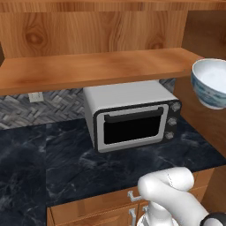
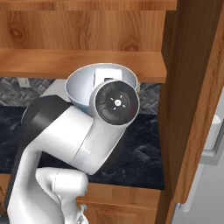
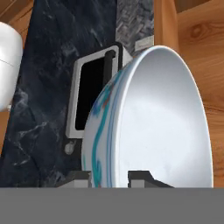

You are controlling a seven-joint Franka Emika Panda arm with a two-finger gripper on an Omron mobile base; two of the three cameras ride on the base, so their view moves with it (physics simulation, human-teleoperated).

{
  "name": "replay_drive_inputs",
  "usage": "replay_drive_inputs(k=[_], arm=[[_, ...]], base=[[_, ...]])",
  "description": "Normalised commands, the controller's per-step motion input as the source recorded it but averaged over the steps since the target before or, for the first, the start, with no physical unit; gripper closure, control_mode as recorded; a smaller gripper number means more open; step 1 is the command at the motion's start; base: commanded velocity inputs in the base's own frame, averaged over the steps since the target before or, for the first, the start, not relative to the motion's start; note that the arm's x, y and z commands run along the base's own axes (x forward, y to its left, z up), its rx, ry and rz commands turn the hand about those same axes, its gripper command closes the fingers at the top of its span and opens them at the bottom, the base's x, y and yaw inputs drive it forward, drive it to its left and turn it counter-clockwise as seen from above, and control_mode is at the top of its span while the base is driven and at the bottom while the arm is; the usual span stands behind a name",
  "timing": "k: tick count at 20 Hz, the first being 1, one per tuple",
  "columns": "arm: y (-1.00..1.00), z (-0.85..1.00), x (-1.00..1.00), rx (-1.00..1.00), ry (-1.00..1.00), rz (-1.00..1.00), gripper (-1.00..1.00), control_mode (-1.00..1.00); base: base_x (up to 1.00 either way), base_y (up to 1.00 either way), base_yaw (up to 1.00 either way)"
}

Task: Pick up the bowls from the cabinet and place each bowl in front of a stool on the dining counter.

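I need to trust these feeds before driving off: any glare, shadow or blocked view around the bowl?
Left base view: even light, the bowl cut by the right edge, soft shadow under the shelf. Right base view: the arm's wrist covers much of the bowl. Hand view: bowl close up, soft sheen inside, its rim between the jaws, toaster oven sharp behind.

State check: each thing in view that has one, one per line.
blue-patterned bowl: off the shelf, roughly upright, rim pinched in the pincer
pincer: shut on the bowl's rim
toaster oven: door closed, on the dark counter
cabinet shelf: bare in the part seen
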Motion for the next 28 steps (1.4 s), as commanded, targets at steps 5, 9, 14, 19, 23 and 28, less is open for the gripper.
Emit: replay_drive_inputs(k=[5, 9, 14, 19, 23, 28], arm=[[0.01, -0.35, -1.0, -0.01, 0.21, 0.11, 1.0, -1.0], [0.44, -0.29, -0.55, 0.0, 0.17, 0.16, 1.0, -1.0], [0.64, -0.26, -0.05, 0.01, 0.13, 0.13, 1.0, -1.0], [0.64, -0.13, 0.19, 0.01, 0.18, 0.05, 1.0, -1.0], [0.42, -0.17, 0.13, 0.04, 0.1, 0.04, 1.0, -1.0], [0.18, -0.16, 0.02, 0.16, 0.0, 0.03, 1.0, -1.0]], base=[[0.0, 0.0, 0.0], [0.0, 0.0, 0.0], [0.0, 0.0, 0.0], [0.0, 0.0, 0.0], [0.0, 0.0, 0.0], [0.0, 0.0, 0.0]])
